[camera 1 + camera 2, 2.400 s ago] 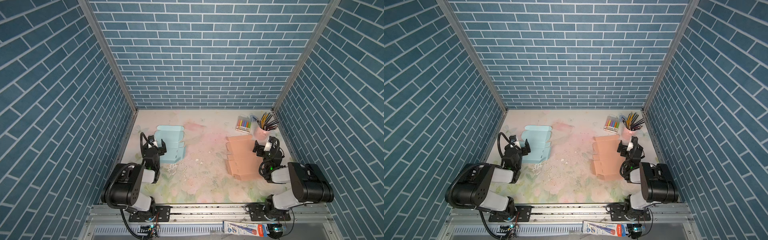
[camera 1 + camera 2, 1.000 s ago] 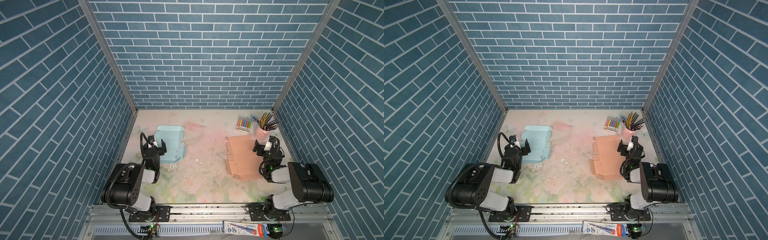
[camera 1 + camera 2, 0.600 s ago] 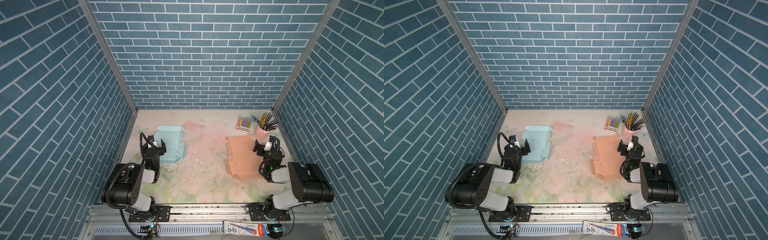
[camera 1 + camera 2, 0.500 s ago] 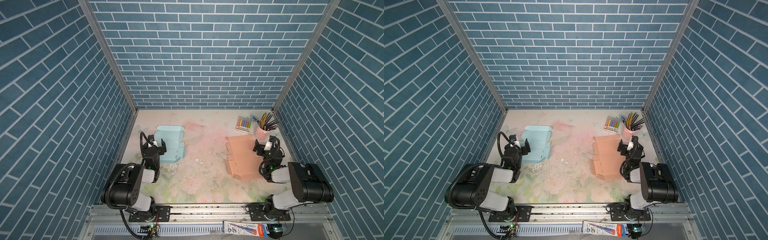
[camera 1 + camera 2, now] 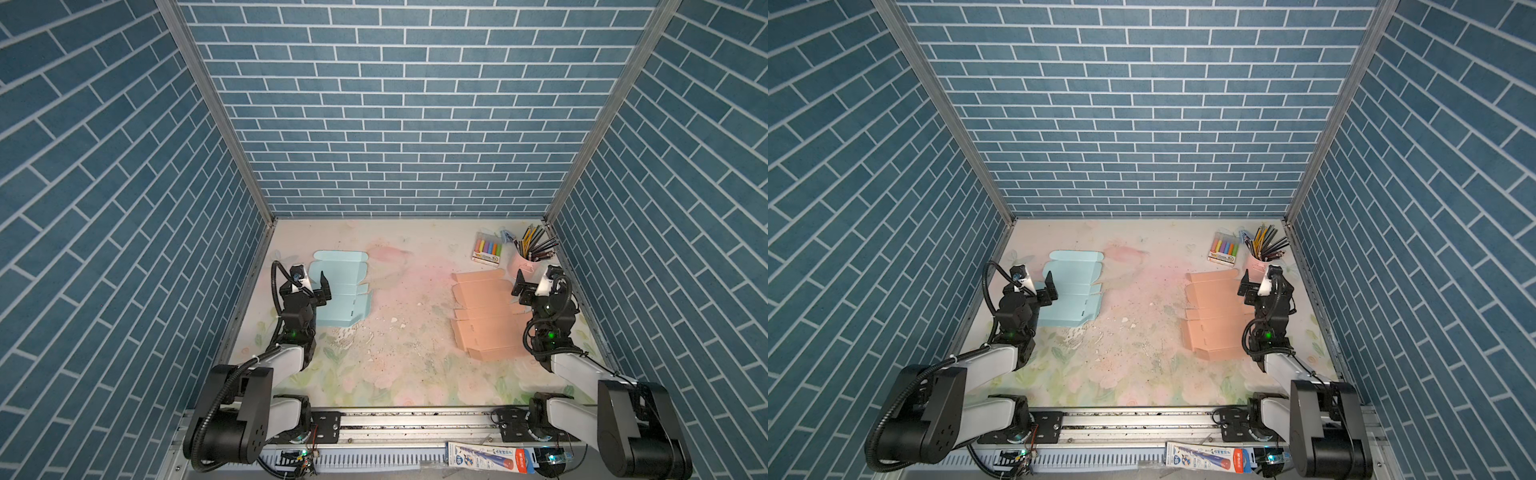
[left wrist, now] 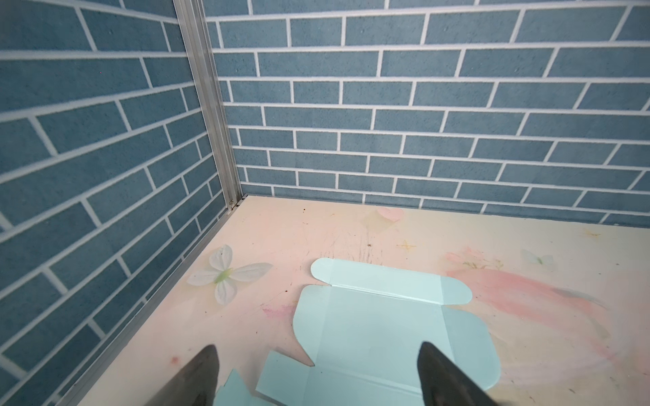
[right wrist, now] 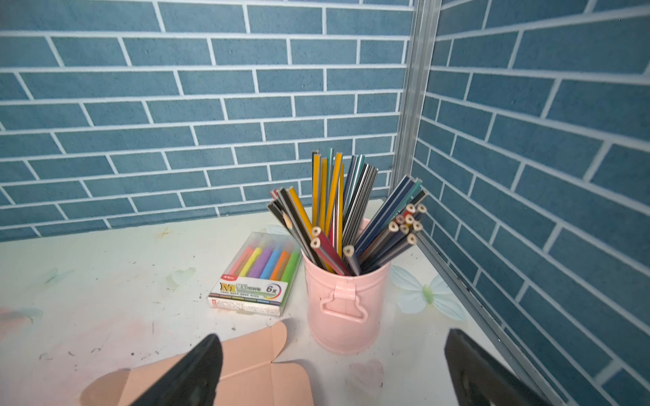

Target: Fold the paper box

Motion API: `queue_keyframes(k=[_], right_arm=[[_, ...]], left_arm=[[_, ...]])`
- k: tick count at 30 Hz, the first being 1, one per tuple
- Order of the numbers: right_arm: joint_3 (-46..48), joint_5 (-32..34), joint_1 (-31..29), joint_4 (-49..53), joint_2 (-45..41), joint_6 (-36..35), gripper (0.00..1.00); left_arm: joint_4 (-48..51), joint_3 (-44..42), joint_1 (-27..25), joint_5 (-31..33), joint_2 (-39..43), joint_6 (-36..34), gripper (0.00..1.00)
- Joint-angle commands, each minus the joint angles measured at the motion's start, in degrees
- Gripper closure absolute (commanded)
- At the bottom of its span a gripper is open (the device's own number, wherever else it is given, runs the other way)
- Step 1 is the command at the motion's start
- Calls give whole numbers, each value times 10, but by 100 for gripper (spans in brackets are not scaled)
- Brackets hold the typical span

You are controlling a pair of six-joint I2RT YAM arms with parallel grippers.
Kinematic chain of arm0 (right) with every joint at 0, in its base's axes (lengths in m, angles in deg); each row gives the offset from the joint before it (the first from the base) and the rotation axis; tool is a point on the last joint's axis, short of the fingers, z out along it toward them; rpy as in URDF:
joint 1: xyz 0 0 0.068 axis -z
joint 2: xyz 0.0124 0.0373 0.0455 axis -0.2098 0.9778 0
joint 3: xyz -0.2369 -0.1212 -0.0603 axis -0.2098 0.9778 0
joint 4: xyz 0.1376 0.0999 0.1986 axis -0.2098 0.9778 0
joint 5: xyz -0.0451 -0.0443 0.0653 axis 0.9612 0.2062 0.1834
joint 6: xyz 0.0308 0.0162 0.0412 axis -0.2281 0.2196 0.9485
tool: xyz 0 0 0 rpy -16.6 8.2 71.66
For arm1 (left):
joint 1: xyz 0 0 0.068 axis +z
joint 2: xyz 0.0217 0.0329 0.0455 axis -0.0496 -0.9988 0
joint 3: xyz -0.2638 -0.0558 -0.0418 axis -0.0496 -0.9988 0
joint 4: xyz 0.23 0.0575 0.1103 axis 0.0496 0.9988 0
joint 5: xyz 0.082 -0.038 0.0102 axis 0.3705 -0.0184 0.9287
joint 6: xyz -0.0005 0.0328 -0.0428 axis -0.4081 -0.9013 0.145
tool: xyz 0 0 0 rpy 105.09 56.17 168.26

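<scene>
blue brick walls (image 5: 399, 124) enclose the scratched, crumb-dotted floral table (image 5: 399, 374). the left gripper (image 6: 316, 351), above the flat blue paper box (image 5: 345, 307), and the right gripper (image 7: 332, 337), near the flat orange paper box (image 5: 482, 328), both stand wide apart and empty.

2 box blanks lay flat on table (image 5: 415, 374), well apart: left box blank (image 5: 343, 303) on table's left half, right box blank (image 5: 482, 324) on its right half. Marker pack (image 5: 487, 251) lay behind right box blank, near table's back-right corner. Pencil cup (image 5: 523, 266) stood just right of pack, pencils (image 5: 536, 245) in it. Left gripper (image 5: 311, 284) hung over left box blank's left edge. Right gripper (image 5: 538, 284) hung at right box blank's right edge, before pencil cup. Rail (image 5: 415, 428) ran along table's front.
</scene>
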Motion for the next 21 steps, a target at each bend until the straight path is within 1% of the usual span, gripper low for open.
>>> queue_keyframes(k=[1, 2, 5, 7, 9, 10, 12, 14, 17, 21], right_arm=[[-37, 22, -24, 142, -29, 58, 1], [-44, 20, -34, 166, -30, 79, 1], [-66, 15, -65, 225, -26, 108, 1], [-86, 33, -86, 278, -23, 130, 1], [-98, 39, -102, 318, -21, 161, 1], [-97, 30, -109, 326, -21, 183, 1], [-83, -26, -115, 312, -25, 213, 1], [-67, -73, -134, 287, -27, 232, 1], [-71, -60, -196, 296, -16, 238, 1], [-99, -61, -261, 325, 8, 240, 1]], left_arm=[[77, 24, -13, -19, 28, 12, 12], [108, 40, -24, -15, 36, 17, 12], [202, 93, -56, -6, 40, 46, 12], [267, 131, -79, 7, 28, 94, 12], [327, 164, -91, -13, 7, 142, 12], [348, 175, -98, -33, -7, 162, 12], [334, 173, -121, -83, -22, 182, 12], [321, 163, -144, -110, -36, 206, 12], [317, 150, -149, -138, -49, 230, 12], [327, 139, -148, -136, -62, 233, 11]])
